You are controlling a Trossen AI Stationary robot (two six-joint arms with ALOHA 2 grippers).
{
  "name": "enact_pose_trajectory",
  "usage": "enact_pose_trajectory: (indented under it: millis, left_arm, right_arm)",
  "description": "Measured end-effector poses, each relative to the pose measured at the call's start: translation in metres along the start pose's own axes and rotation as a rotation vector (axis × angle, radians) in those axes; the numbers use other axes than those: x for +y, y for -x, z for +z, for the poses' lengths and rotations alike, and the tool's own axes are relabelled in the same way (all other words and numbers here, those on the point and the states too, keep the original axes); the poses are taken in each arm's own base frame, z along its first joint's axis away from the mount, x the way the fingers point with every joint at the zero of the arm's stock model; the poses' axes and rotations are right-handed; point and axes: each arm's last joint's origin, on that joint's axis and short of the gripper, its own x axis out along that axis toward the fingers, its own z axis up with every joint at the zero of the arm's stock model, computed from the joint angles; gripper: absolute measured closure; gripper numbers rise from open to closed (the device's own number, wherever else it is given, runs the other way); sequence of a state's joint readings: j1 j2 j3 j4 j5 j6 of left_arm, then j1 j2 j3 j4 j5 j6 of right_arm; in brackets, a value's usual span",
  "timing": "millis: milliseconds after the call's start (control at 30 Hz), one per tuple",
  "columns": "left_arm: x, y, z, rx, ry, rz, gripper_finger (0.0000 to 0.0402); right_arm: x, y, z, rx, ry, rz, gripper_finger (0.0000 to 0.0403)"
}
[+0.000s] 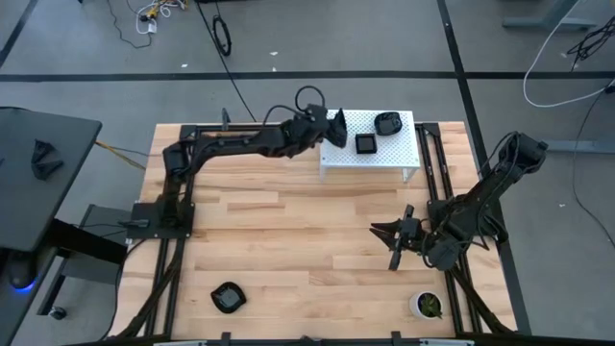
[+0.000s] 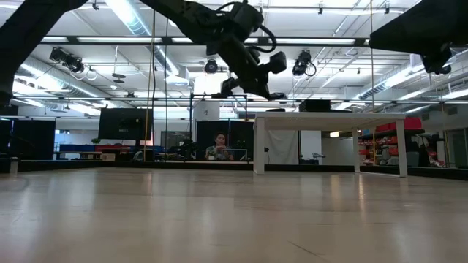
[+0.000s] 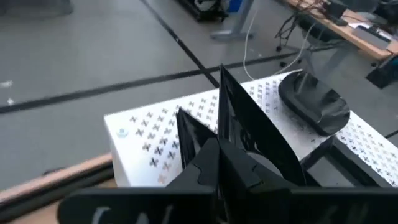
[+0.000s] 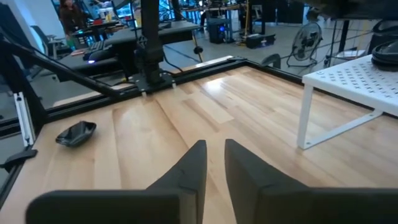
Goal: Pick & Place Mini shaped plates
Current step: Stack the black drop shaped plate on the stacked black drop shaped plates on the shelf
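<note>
Above the white perforated shelf (image 1: 370,154) at the table's far edge, the left gripper (image 1: 335,128) is clenched on a black plate (image 3: 249,124) held on edge. Two more plates, a square plate (image 1: 366,144) and a rounded plate (image 1: 387,123), sit on the shelf; another plate (image 1: 228,297) lies on the wooden table (image 1: 288,231) near its front edge. The right gripper (image 1: 392,234) hovers over the table, fingers slightly parted, holding nothing.

Grey floor (image 1: 317,38) with cables, black desk (image 1: 38,173) beside wooden table (image 1: 288,240), ceiling strip lights (image 2: 131,18) (open workshop hall).
</note>
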State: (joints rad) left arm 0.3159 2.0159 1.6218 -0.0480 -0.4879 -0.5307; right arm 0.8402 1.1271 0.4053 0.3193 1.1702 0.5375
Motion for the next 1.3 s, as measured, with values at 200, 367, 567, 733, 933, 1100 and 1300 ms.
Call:
enact_pose_trajectory:
  millis: [200, 367, 567, 733, 933, 1100, 1300]
  left_arm:
    - [0.007, -0.007, -0.004, 0.034, 0.049, 0.018, 0.0373]
    - [0.009, -0.013, -0.010, 0.045, 0.050, 0.025, 0.0342]
    - [0.010, -0.011, -0.004, 0.031, -0.007, 0.013, 0.0301]
    - [0.008, -0.004, -0.001, 0.061, -0.110, -0.003, 0.0288]
    - [0.008, -0.012, -0.018, 0.112, -0.135, 0.009, 0.0318]
    - [0.009, -0.015, -0.021, 0.114, -0.119, 0.014, 0.0344]
    - [0.007, -0.010, -0.012, 0.088, -0.179, -0.008, 0.0357]
  right_arm:
    - [0.000, 0.000, 0.000, 0.002, 0.008, -0.001, 0.0349]
    - [0.000, 0.000, 0.000, 0.002, 0.005, -0.002, 0.0349]
    - [0.000, 0.000, 0.000, 0.005, 0.005, 0.003, 0.0349]
    - [0.000, 0.000, -0.001, 0.006, 0.005, 0.005, 0.0349]
    - [0.000, 0.000, -0.001, 0.006, 0.005, 0.006, 0.0349]
    - [0.000, 0.000, -0.001, 0.006, 0.005, 0.006, 0.0349]
    - [0.000, 0.000, -0.001, 0.007, 0.003, 0.006, 0.0349]
